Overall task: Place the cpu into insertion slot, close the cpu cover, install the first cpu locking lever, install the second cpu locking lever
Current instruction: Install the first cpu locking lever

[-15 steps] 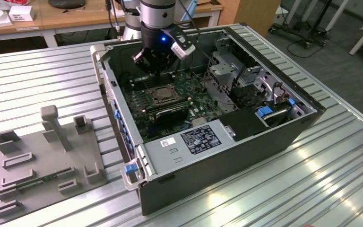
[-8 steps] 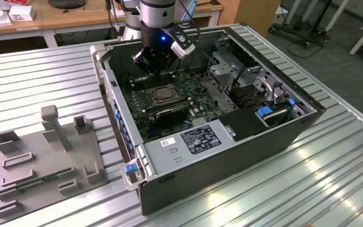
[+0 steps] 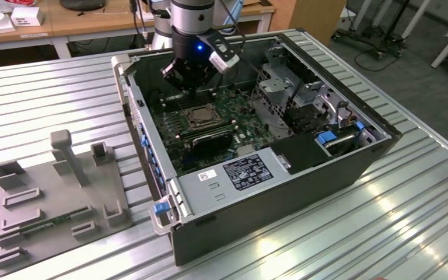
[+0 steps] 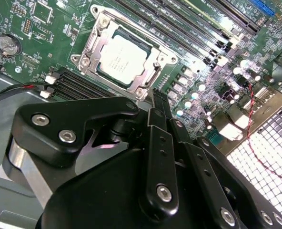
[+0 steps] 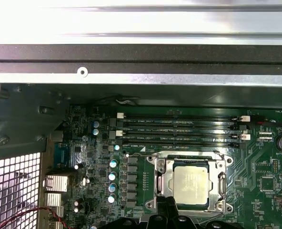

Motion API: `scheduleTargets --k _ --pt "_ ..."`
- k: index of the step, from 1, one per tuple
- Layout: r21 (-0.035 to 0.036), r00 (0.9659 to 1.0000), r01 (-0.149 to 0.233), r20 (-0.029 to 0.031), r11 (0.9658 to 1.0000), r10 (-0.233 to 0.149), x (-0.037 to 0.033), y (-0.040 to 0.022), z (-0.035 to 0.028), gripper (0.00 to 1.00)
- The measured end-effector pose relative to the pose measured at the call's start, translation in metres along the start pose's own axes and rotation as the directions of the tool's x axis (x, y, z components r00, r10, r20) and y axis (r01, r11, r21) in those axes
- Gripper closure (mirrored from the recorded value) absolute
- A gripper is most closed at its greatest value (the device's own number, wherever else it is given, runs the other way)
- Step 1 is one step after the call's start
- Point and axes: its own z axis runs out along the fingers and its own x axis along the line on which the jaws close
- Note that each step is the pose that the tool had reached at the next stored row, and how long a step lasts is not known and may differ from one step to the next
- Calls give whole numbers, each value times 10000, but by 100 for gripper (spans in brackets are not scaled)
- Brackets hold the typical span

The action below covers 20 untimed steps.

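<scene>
My gripper [image 3: 188,87] is shut and holds nothing. It hangs just above the cpu [image 3: 201,115], left of centre in the exterior view. The cpu lies in the slot [image 4: 101,71], and the cover [image 4: 91,45] seems down on it. I judge that the locking step is in hand; it calls for a small, exact push

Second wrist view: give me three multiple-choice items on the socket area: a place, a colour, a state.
1. The cpu lies: A beside the board; B in the insertion slot; C outside the case.
2. The circuit board is: A blue; B red; C green.
3. The cpu cover is: A flat down around the cpu; B standing upright; C taken off.
Answers: 1 B, the chip sits within the socket's rim; 2 C, green shows between parts; 3 A, the frame lies level over the chip's edges.
</scene>
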Motion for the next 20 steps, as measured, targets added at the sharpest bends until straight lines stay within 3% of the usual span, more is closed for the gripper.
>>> scheduleTargets --k 14,20 --pt "0 10000 -1 1 10000 1 31 1 0 89" --pt "0 10000 1 12 10000 -1 88 1 -2 89"
